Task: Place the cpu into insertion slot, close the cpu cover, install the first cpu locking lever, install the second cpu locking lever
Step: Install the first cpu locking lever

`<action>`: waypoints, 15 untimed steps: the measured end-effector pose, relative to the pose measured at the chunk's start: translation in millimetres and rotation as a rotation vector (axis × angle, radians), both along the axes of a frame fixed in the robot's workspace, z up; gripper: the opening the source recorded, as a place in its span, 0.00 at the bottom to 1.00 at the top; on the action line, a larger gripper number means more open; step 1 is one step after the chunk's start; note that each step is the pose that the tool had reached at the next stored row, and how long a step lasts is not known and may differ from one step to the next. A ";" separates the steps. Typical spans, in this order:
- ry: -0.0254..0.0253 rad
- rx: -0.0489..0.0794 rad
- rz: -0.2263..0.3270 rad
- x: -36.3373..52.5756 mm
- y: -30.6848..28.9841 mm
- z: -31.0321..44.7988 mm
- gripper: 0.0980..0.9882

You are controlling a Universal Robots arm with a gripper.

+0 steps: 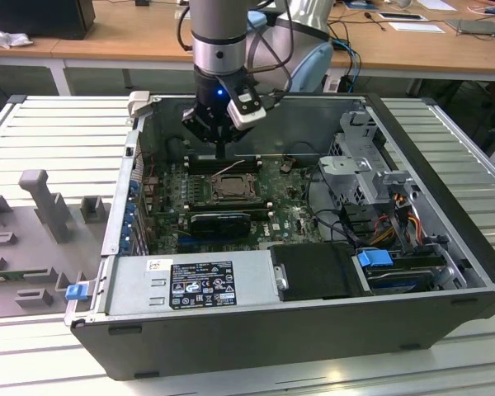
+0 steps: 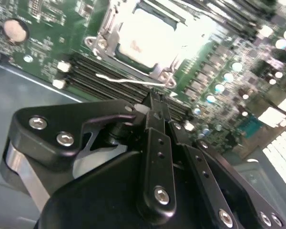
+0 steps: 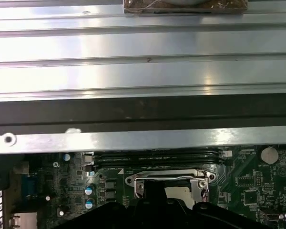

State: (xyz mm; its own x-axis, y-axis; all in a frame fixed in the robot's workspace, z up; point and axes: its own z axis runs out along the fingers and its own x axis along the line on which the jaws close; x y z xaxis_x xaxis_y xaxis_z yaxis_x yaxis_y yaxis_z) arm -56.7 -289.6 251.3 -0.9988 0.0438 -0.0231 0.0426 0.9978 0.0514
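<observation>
We see the gripper [image 2: 155, 101] with its fingers pressed together and holding nothing, low over the green motherboard [image 2: 229, 62] just beside a thin wire locking lever [image 2: 126, 80], maybe to push it, while the cpu [image 2: 150, 38] sits in the insertion slot [image 1: 229, 188].

A tabletop [image 1: 49, 124] of ribbed silver metal slats carries an open dark computer case [image 1: 256, 330], which lies on its side across the middle. On the exterior view's left, near the case, grey moulded fixtures [image 1: 45, 202] stand on the slats. A small blue clip [image 1: 76, 290] sits at the case's near left corner.
</observation>
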 end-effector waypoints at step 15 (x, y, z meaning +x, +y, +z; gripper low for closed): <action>0.0006 0.020 0.035 11.2 0.0 -20.1 0.01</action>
State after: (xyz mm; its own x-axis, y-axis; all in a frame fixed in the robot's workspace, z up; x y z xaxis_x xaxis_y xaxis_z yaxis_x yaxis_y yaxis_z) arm -45.5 -289.6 231.1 -0.9997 0.0088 -0.0220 0.0073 0.9974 0.0712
